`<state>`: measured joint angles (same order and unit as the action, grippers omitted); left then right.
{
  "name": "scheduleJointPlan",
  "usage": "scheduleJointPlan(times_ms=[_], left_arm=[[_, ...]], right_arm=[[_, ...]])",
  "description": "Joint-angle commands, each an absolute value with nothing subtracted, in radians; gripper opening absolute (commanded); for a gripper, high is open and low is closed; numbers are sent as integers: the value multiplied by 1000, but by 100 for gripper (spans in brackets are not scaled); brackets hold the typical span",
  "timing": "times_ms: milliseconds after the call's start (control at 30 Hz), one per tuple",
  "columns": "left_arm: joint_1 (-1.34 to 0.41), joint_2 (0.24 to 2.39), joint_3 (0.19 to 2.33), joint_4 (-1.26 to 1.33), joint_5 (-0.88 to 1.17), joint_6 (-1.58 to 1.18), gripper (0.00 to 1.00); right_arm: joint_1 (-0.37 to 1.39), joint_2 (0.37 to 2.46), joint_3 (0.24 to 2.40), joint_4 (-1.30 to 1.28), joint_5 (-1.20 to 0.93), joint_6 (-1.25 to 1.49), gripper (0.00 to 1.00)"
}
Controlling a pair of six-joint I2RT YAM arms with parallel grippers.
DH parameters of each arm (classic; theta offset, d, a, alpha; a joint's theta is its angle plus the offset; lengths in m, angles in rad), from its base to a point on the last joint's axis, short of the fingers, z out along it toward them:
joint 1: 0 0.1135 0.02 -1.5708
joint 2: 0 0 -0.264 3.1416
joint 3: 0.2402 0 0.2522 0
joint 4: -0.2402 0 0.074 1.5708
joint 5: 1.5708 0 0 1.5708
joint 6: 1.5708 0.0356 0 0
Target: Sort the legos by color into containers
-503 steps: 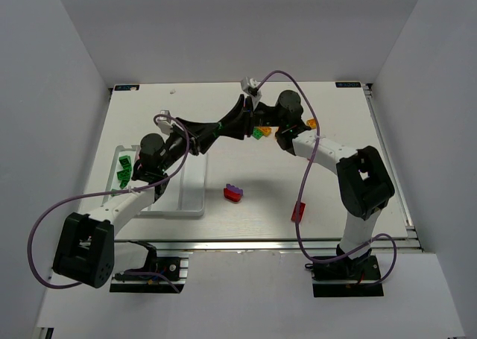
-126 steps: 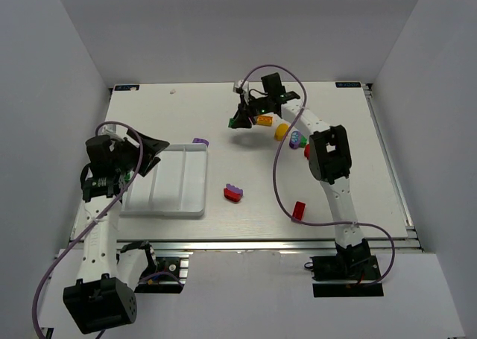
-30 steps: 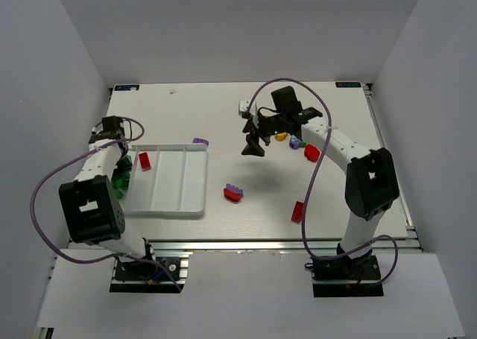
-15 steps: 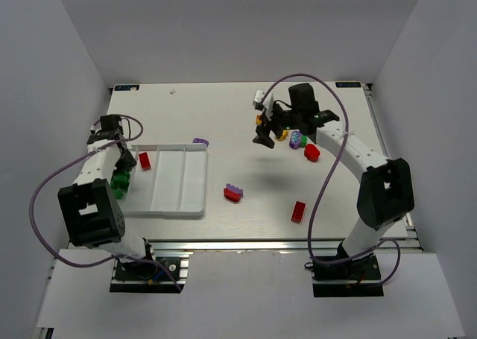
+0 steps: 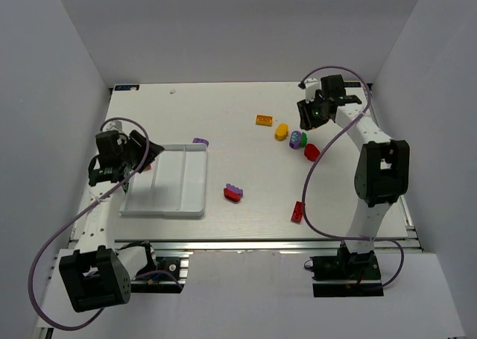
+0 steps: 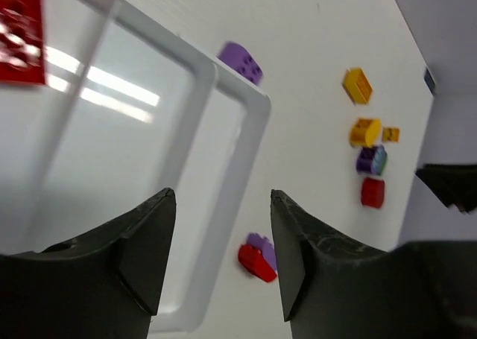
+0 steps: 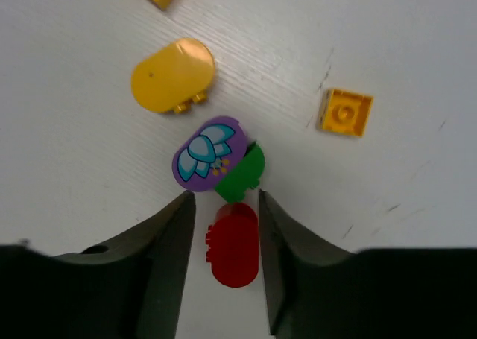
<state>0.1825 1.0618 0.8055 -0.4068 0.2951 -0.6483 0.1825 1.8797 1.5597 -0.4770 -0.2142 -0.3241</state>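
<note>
The white tray (image 5: 190, 194) lies at the left; its rim also shows in the left wrist view (image 6: 253, 123). My left gripper (image 5: 144, 156) hovers over its left end, open and empty (image 6: 222, 205). A red lego (image 6: 19, 32) lies in a tray compartment. My right gripper (image 5: 307, 123) is open and empty (image 7: 222, 197), above a red rounded lego (image 7: 235, 244) at the far right. Beside that lie a purple flower-printed lego (image 7: 206, 153) on a green one (image 7: 242, 176), a yellow rounded lego (image 7: 173, 76) and a small orange lego (image 7: 345, 112).
Loose on the table: a purple lego (image 5: 200, 141) just beyond the tray's far right corner, an orange lego (image 5: 264, 120), a red lego with a purple one (image 5: 233, 194) mid-table, and a red lego (image 5: 298, 211) near the front. The left arm hides the tray's left compartment.
My right gripper has swung from mid-table to the far right, over the lego cluster. My left arm has shifted so its gripper sits over the tray's left end.
</note>
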Motion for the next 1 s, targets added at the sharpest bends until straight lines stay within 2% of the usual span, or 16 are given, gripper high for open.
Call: scheduleJointPlan(times_ms=[0, 67, 167, 267, 400, 433, 467, 900, 967], left_arm=[[131, 1028, 764, -305, 451, -745, 64], [104, 1019, 756, -311, 448, -752, 64], [84, 999, 749, -321, 440, -765, 64], [71, 982, 735, -302, 443, -793, 64], [48, 976, 723, -281, 442, -824, 65], [40, 976, 719, -278, 437, -834, 65], [35, 976, 719, -273, 436, -839, 65], [15, 979, 712, -239, 442, -890, 69], [17, 983, 712, -215, 456, -903, 70]], right_arm=[[141, 1933, 1638, -650, -181, -233, 49], [120, 1948, 1638, -655, -271, -276, 57], [115, 1974, 1681, -745, -433, -551, 66], [104, 1941, 1599, -703, -529, -806, 70], [103, 1934, 1546, -653, -538, -1050, 76], [104, 1959, 1551, -653, -535, -1112, 81], [103, 1974, 1560, -667, -525, -1139, 89], [101, 2140, 1683, -664, -476, -1235, 89], [103, 2157, 1713, -679, -480, -1233, 86]])
